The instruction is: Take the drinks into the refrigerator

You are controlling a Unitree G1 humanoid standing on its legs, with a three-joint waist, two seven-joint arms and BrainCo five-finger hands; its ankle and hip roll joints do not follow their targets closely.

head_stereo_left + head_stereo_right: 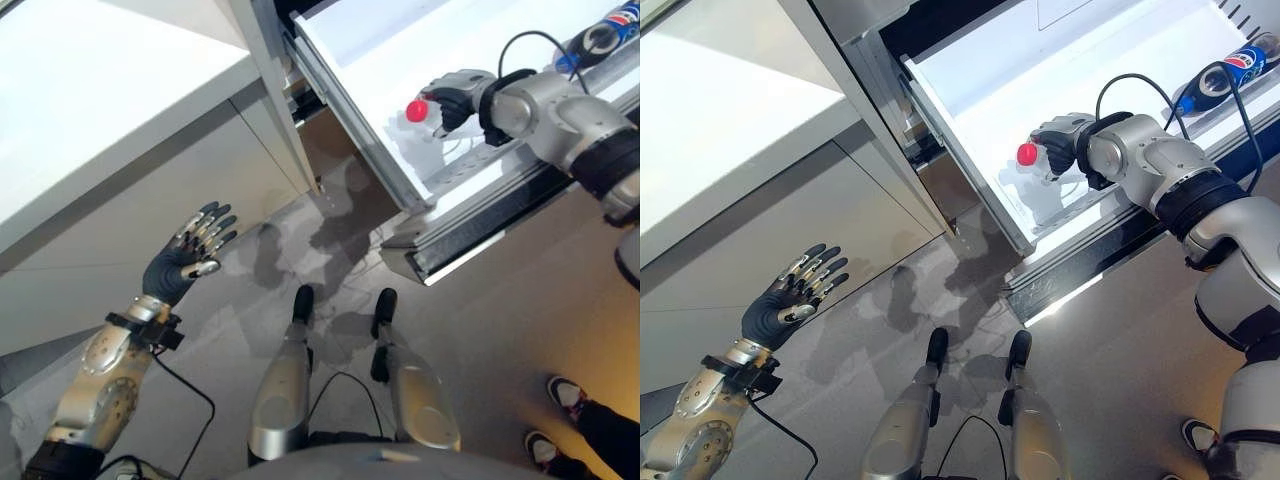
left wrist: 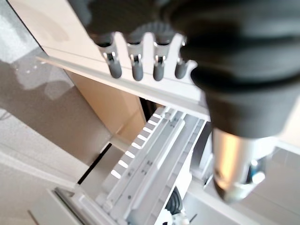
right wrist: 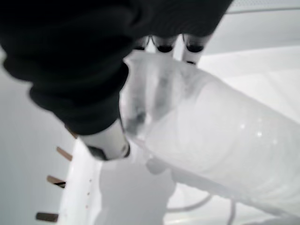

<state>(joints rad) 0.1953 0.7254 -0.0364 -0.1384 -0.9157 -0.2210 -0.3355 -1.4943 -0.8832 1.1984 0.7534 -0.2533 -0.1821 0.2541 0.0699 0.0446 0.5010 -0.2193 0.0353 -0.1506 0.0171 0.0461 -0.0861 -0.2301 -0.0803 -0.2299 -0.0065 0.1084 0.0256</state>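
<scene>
A clear plastic bottle [image 1: 428, 140] with a red cap [image 1: 1027, 153] stands low over the white refrigerator drawer [image 1: 970, 90], near its front rail. My right hand [image 1: 455, 100] reaches in from the right and is opening round it. In the right wrist view the fingers and thumb [image 3: 105, 140] curl round the bottle's clear body [image 3: 225, 140]. A dark cola bottle with a blue label [image 1: 1220, 80] lies in the same drawer at the far right. My left hand [image 1: 185, 260] is raised over the floor at the lower left, with its fingers [image 2: 133, 65] straight and nothing in it.
A white cabinet [image 1: 100, 100] stands to the left of the open refrigerator, with its side panel [image 1: 270, 80] between them. The drawer's front rail [image 1: 470, 235] juts out over the grey floor. A person's shoes [image 1: 565, 395] show at the lower right.
</scene>
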